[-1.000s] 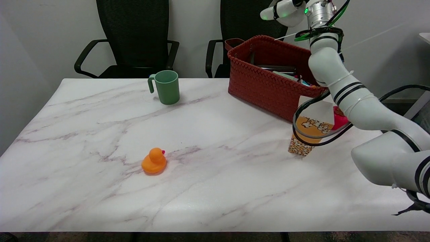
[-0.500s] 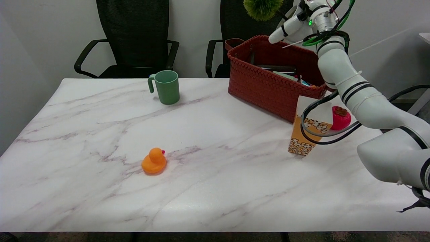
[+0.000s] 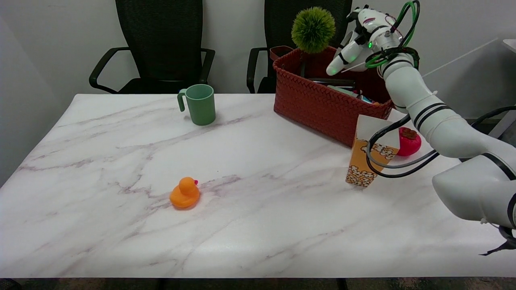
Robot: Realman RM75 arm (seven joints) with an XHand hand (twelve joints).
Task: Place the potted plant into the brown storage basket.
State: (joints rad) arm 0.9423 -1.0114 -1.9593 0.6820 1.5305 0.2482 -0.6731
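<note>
Marble-patterned white table (image 3: 242, 225) carries, nearest, a small orange rubber duck (image 3: 184, 193), then a printed popcorn carton (image 3: 369, 153) beside a red round toy (image 3: 409, 141). Further back, the woven brown storage basket (image 3: 318, 100) already holds clutter. Above its far rim hangs the round green potted plant (image 3: 313, 29); its pot is hidden. Right hand (image 3: 363, 40) is beside it; its fingers are partly open. Risk: plant snagging the rim or tipping on the clutter. Open room lies left.

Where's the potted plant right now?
In the head view, the potted plant is at the upper right, its green ball over the far left part of the brown storage basket, just left of the right hand; its pot is hidden.
</note>
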